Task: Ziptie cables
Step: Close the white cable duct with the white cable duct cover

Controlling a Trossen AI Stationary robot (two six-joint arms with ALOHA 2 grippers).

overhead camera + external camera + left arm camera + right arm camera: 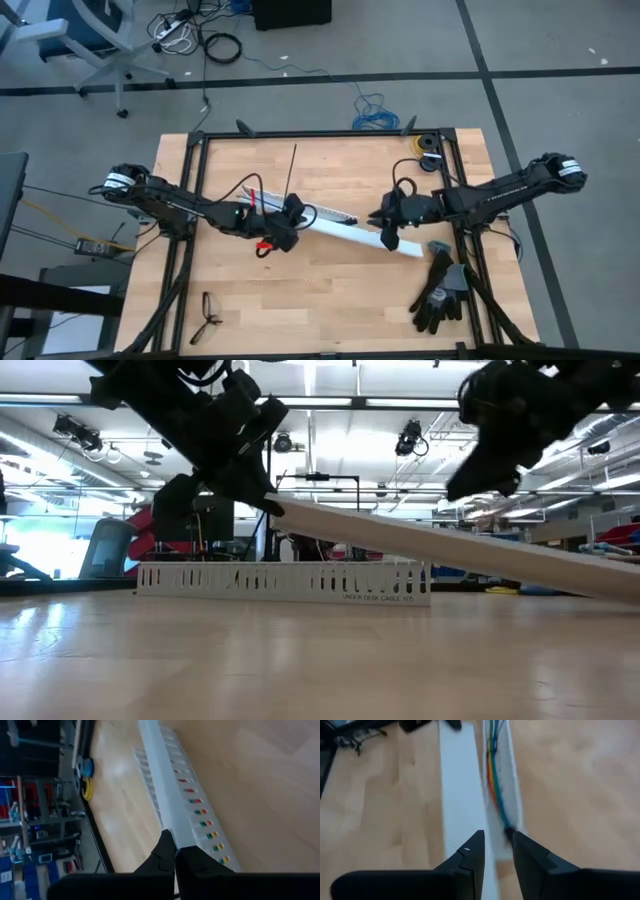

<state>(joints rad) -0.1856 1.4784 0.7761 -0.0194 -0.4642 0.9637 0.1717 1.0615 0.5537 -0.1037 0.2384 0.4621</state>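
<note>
The slotted white channel (285,582) standing on the table (330,300) carries small dark print low on its near wall, toward its right end; it seems to read "UNDER DESK CABLE", the rest too small to make out. A flat white cover strip (450,547) slopes from upper left down to the right in front of it.

The left gripper (174,851) holds the raised end of that strip, jaws pinched on its edge. The right gripper (496,851) is over the strip's other end, at the table's middle right, its jaws slightly spread; whether they touch anything cannot be told.

The cables (494,780) lie inside the channel, red, yellow, green and blue, showing through its slots in the left wrist view. From above they are hard to make out.

Black gloves (440,292) lie near the table's right corner.
</note>
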